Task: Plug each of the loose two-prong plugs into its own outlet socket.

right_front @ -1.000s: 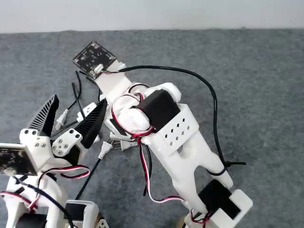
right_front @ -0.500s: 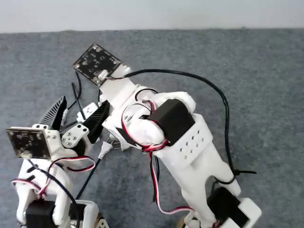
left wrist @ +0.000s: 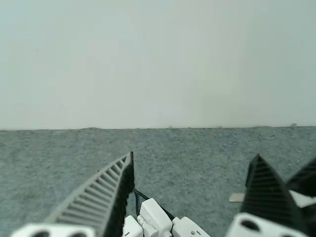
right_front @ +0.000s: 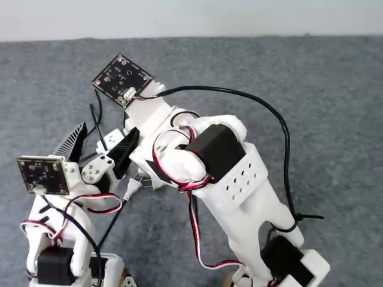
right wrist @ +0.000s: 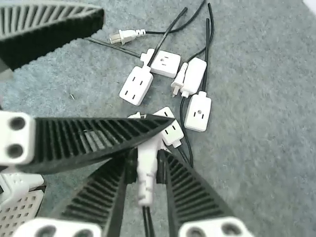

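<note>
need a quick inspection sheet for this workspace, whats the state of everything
surface: grey carpet-like mat, flat
job's things: white sockets lie in a cluster; loose plugs lie among and beside them; another plug is gripped
clutter: nothing seen
tools: left tool open over the cluster; right tool shut on the gripped plug
cables: black cords tangled among the sockets; black arm cable loops over an arm
surroundings: pale wall behind the mat
</note>
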Available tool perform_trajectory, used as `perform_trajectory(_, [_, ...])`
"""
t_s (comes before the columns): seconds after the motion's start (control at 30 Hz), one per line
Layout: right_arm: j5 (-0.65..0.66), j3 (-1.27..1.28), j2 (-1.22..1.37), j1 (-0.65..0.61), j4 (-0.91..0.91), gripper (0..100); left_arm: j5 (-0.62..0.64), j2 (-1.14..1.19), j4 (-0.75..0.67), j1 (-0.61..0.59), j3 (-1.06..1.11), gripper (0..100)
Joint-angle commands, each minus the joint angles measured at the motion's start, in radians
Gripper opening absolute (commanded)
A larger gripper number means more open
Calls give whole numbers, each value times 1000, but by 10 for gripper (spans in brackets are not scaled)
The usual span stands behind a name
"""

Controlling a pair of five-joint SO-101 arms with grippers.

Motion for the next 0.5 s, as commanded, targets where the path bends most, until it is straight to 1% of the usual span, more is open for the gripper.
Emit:
perform_trajectory(0.0, [9, -23, -61, -21, 33, 7, -28, 2, -14, 9, 61, 360])
perform_trajectory(0.47, [9, -20, -51, -21, 33, 7, -28, 2, -14, 9, 101, 360])
